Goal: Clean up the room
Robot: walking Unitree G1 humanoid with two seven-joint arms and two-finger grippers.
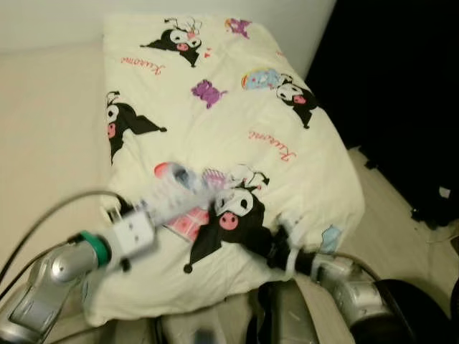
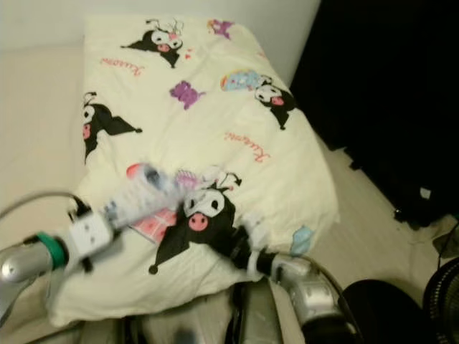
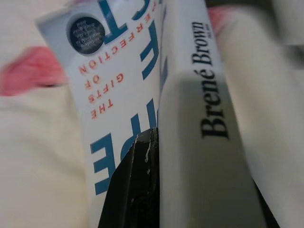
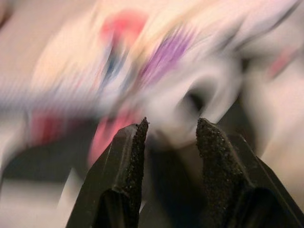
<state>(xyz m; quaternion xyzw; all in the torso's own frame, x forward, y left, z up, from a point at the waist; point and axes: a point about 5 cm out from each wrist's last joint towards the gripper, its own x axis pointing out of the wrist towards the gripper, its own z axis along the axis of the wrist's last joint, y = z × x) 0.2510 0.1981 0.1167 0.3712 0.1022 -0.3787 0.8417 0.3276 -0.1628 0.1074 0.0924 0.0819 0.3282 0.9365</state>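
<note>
At lower left the left gripper is clamped on a Brené Brown paperback, held over the printed pillow. Light, stiff, slick-covered; best pinched near the spine. At lower right, the right gripper hovers with fingers parted.

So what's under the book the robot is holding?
Under the book held by the left gripper lies a cream cartoon-print pillow. Whatever is beneath the pillow is covered.
</note>
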